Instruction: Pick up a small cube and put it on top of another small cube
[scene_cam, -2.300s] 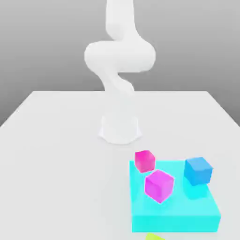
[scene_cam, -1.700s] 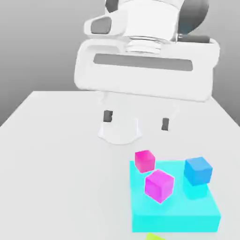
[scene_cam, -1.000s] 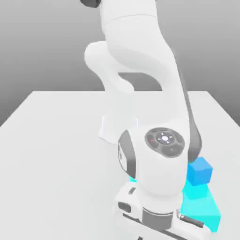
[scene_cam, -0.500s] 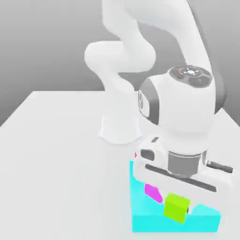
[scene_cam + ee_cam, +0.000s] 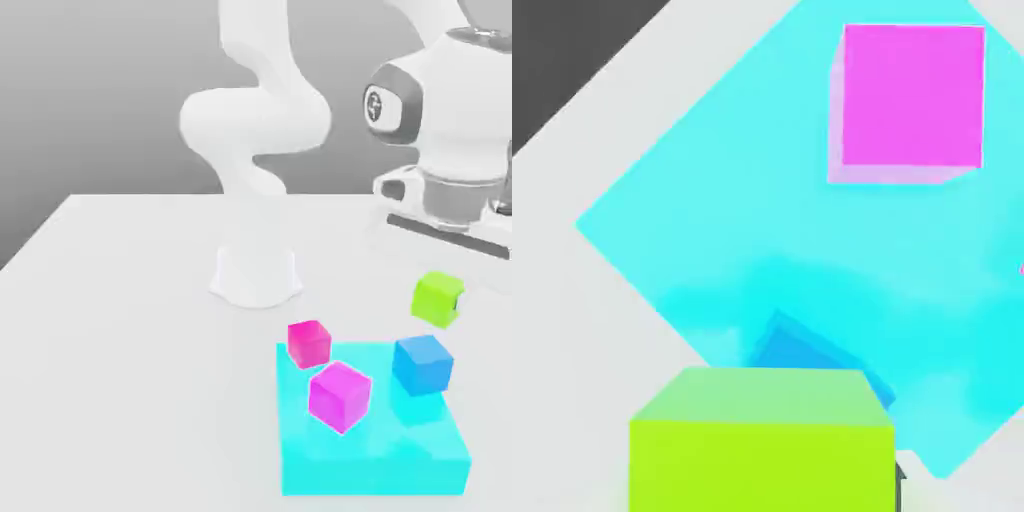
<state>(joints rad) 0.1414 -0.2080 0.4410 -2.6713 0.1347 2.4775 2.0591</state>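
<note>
A small lime-green cube (image 5: 438, 298) hangs in the air under my white hand, with my gripper (image 5: 440, 300) shut on it. It floats a little above the blue cube (image 5: 422, 363), which stands on the far right part of the cyan slab (image 5: 370, 455). In the hand view the lime-green cube (image 5: 762, 440) is close up and the blue cube (image 5: 812, 352) peeks out from behind it. There is a clear gap between the two cubes.
One magenta cube (image 5: 340, 395) sits on the cyan slab (image 5: 712, 220), also in the hand view (image 5: 912, 95). Another magenta cube (image 5: 309, 342) stands at the slab's far left corner. The arm's white base (image 5: 255, 275) rises behind them on the white table (image 5: 120, 330).
My hand has risen and swung toward the exterior view's right with the lime-green cube in it. The magenta cubes and the blue cube, hidden before, now show.
</note>
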